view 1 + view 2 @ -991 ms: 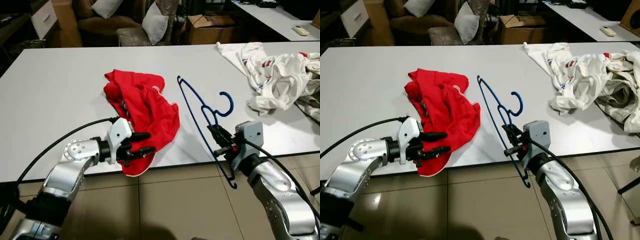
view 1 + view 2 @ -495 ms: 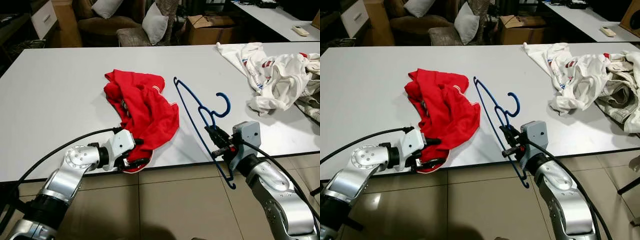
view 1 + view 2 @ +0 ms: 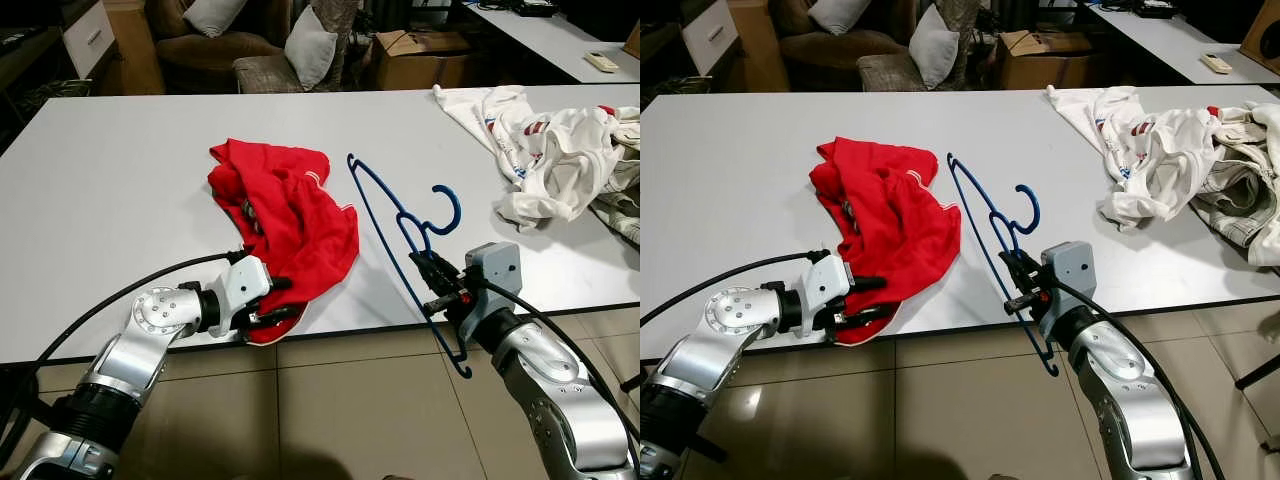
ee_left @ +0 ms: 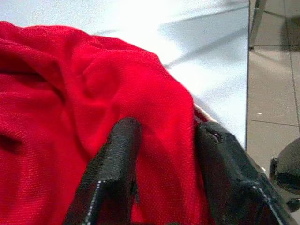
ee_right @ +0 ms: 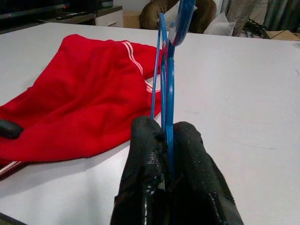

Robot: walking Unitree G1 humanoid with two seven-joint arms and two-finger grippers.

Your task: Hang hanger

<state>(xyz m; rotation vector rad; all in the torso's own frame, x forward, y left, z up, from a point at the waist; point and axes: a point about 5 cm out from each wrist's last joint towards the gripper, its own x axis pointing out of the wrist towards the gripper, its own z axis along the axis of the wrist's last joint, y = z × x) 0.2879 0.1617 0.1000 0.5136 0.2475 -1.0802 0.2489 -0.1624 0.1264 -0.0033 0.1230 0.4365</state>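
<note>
A crumpled red garment (image 3: 290, 215) lies on the white table (image 3: 120, 180), its near hem at the front edge. My left gripper (image 3: 278, 298) is at that hem, open, with one finger (image 4: 117, 154) above and one below the red cloth (image 4: 70, 93). A blue wire hanger (image 3: 385, 215) stands tilted just right of the garment, its lower end hanging past the table edge. My right gripper (image 3: 432, 285) is shut on the hanger's neck just below the hook, the fingers pressed together around it.
A heap of white clothes (image 3: 550, 150) lies at the table's back right. Beyond the table stand an armchair with cushions (image 3: 305, 45) and a cardboard box (image 3: 420, 55). Tiled floor (image 3: 340, 410) lies below the front edge.
My left gripper has moved in over the red garment's near hem, so that its fingers now straddle the cloth. The right gripper and hanger have shifted slightly left.
</note>
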